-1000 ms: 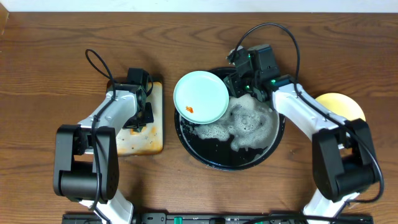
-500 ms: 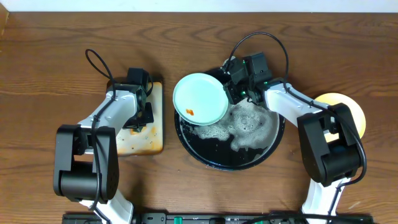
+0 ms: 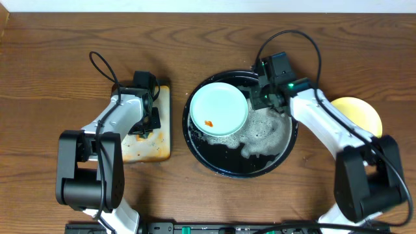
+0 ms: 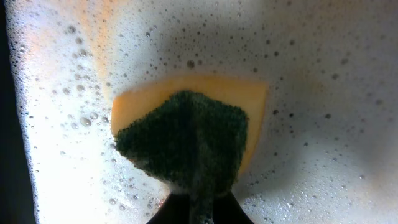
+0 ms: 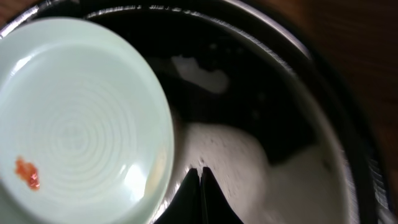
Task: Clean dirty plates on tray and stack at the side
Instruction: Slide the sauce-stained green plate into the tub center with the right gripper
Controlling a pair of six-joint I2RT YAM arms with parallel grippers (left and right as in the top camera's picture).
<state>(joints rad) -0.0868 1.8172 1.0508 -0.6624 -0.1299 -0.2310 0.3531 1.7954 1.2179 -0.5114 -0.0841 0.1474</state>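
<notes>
Wood-grain table (image 3: 52,78) under the tray (image 3: 224,162); pale strip (image 3: 195,5), perhaps wall, beyond.

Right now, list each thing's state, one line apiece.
Mint plate, lying in the tray, orange smear on it.
Tray, foamy water inside.
Yellow plate, on the table, partly hidden by the right arm.
Sponge, pinched over suds.
Metal pan, orange-stained.
Left gripper, shut on sponge.
Right gripper, shut, empty.

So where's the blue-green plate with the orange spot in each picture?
Overhead: the mint plate lies in the black tray's upper left.
Left wrist: not in it, only a sponge in foam.
Right wrist: the mint plate fills the left side.
Shared landmark: its orange smear.
</notes>
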